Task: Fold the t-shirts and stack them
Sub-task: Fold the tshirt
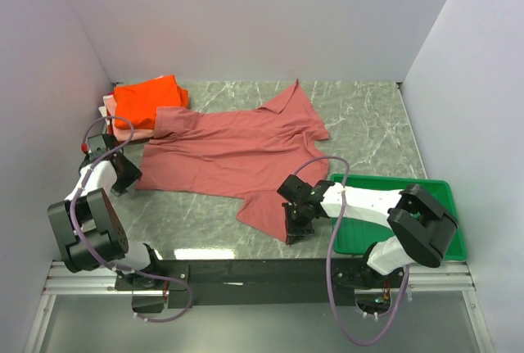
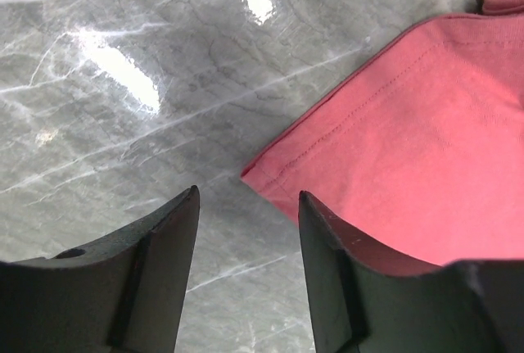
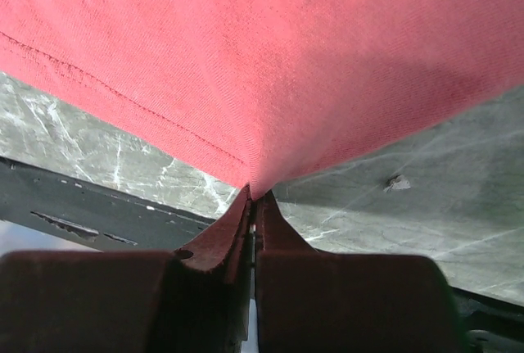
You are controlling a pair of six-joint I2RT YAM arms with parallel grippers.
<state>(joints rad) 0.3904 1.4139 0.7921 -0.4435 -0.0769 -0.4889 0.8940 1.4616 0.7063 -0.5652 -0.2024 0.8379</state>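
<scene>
A large brick-red t-shirt (image 1: 229, 156) lies spread across the middle of the grey marble table. My right gripper (image 1: 296, 228) is shut on its near sleeve corner; in the right wrist view the cloth (image 3: 270, 66) is pinched between the closed fingertips and pulled up taut. My left gripper (image 1: 124, 179) is open and empty at the shirt's left corner; in the left wrist view that corner (image 2: 270, 174) lies on the table just ahead of the spread fingers. A bright orange t-shirt (image 1: 147, 99) lies folded on pale pink and white ones (image 1: 116, 128) at the back left.
A green plastic tray (image 1: 446, 197) sits at the front right under the right arm. White walls close in the table on the left, back and right. The table's dark front rail (image 3: 74, 197) runs just below the right gripper.
</scene>
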